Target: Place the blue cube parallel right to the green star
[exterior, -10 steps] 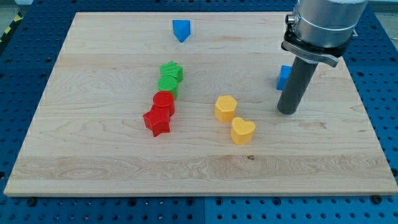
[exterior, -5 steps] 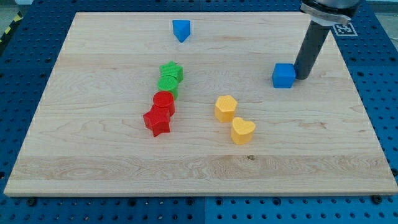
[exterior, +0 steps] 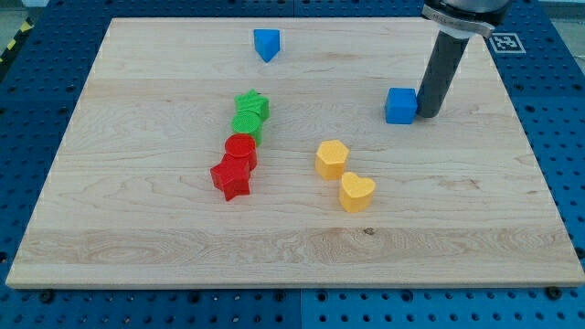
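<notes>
Toward the board's top right corner, my tip (exterior: 427,115) is pressing against the right face of the blue cube (exterior: 399,105), with the dark rod rising straight up out of the view's top. The rod is ending in a plain blunt end with nothing to open or close. The blue cube is sitting flat on the wooden board (exterior: 137,247), a small solid block in bright blue with square faces and crisp edges, its top face looking lighter than its front. It is lying well apart from the green star (exterior: 251,104), to that star's right and at roughly the same height on the board. Just below the green star, a green round block (exterior: 246,124) is touching it.
</notes>
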